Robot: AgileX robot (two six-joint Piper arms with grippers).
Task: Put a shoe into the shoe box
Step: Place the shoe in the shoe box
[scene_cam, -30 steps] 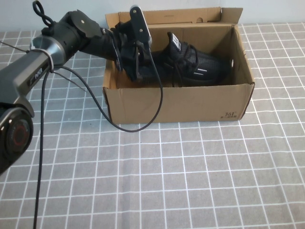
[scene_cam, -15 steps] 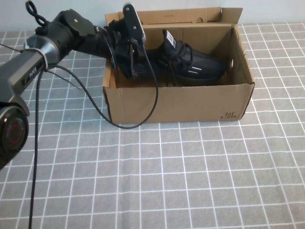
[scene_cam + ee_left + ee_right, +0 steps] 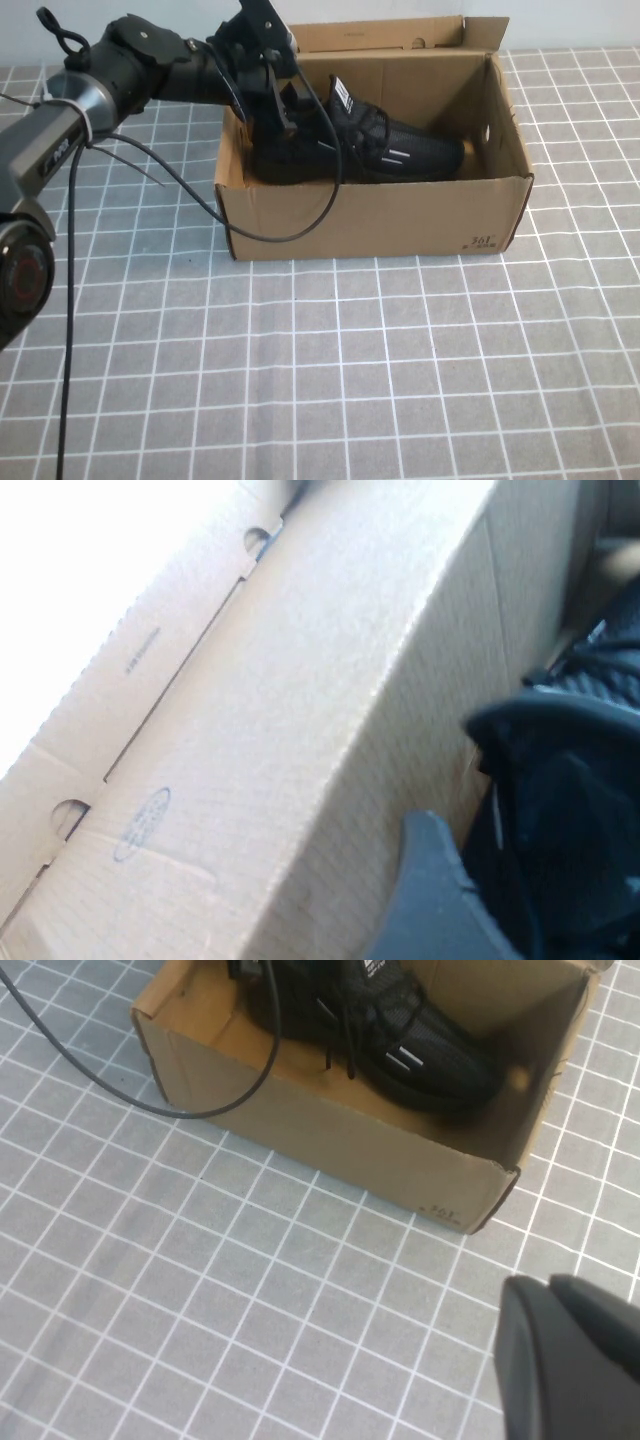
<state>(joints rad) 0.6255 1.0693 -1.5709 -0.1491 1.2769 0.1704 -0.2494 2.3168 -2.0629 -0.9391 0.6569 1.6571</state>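
The black sneaker [image 3: 385, 152] lies inside the brown cardboard shoe box [image 3: 380, 215], toe to the right, white tongue tag up. My left gripper [image 3: 278, 112] reaches over the box's left wall and is opening at the shoe's heel. In the left wrist view one finger [image 3: 430, 900] lies against the black heel [image 3: 570, 850], beside the box's inner wall [image 3: 330, 710]. My right gripper [image 3: 545, 1285] is shut and empty, high above the tiled table, right of the box [image 3: 330, 1140]. The shoe also shows in that view [image 3: 420, 1050]. The right gripper is out of the high view.
The left arm's black cable [image 3: 270, 238] hangs over the box's front left corner. The box's back flap [image 3: 390, 35] stands up. The grey tiled tabletop [image 3: 350, 370] spreads in front of the box.
The left gripper has moved left and back with the shoe. The shoe slid left and sank lower in the box. The box has stayed in place.
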